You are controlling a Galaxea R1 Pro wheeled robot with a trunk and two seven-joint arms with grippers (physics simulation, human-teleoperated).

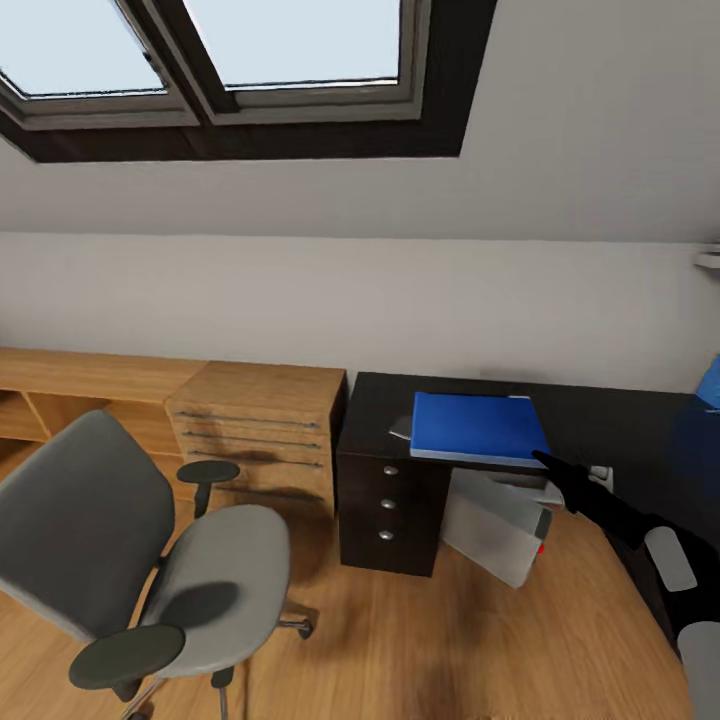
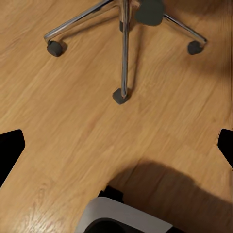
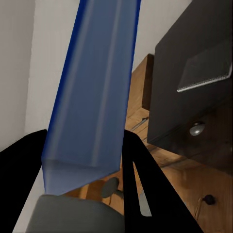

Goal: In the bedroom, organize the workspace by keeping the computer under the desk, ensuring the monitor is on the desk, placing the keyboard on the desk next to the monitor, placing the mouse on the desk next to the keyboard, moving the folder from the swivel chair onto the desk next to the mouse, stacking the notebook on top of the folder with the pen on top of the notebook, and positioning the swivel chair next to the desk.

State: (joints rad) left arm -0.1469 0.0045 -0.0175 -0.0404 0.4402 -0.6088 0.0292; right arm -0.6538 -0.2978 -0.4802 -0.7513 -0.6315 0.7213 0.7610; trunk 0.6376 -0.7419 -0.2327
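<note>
Right gripper [image 3: 82, 160] clamped on blue folder [image 1: 478, 427] — above desk [image 1: 600, 420]

Bright blue folder [image 1: 478, 427], black desk [image 1: 400, 420], grey swivel chair [image 1: 120, 540].

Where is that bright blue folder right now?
In the head view the folder is held by the right claw over the black desk, above its drawers.

No text, label, brand, number or sign can be read anywhere: the folder [image 1: 478, 428] cover is plain blue, the computer [image 1: 500, 530] shows only a red spot, and the worktop [image 1: 610, 425] drawers are unmarked.
</note>
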